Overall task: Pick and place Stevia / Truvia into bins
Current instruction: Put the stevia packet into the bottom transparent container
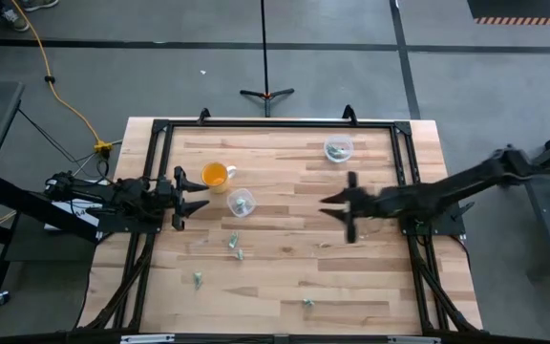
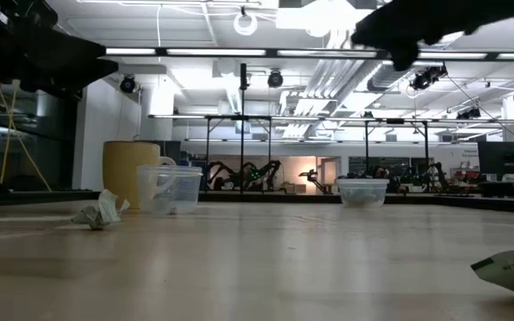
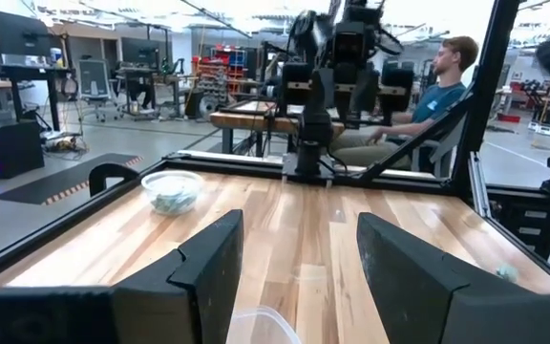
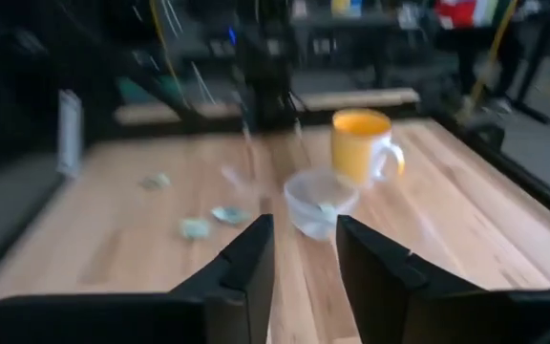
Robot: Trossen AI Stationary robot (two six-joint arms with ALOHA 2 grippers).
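Note:
Several green-and-white packets lie flat on the wooden table: two near the middle [image 1: 234,247], one toward the near left [image 1: 199,279], one at the near edge [image 1: 307,302]. One clear cup [image 1: 242,203] stands left of centre, holding a packet [image 4: 325,206]. The other clear cup [image 1: 338,149] stands at the far right, with packets inside [image 3: 171,199]. My left gripper [image 1: 201,196] is open and empty above the table, just left of the nearer cup, whose rim shows in its wrist view [image 3: 261,325]. My right gripper [image 1: 325,206] is open and empty above the table's middle right, facing that cup [image 4: 319,201].
An orange cup with a handle [image 1: 216,175] stands just beyond the left clear cup. A black frame [image 1: 275,124] runs round the table's edges. A person [image 3: 447,86] sits beyond the table's right side. The low view shows a crumpled packet [image 2: 101,211] and another at the near right [image 2: 511,270].

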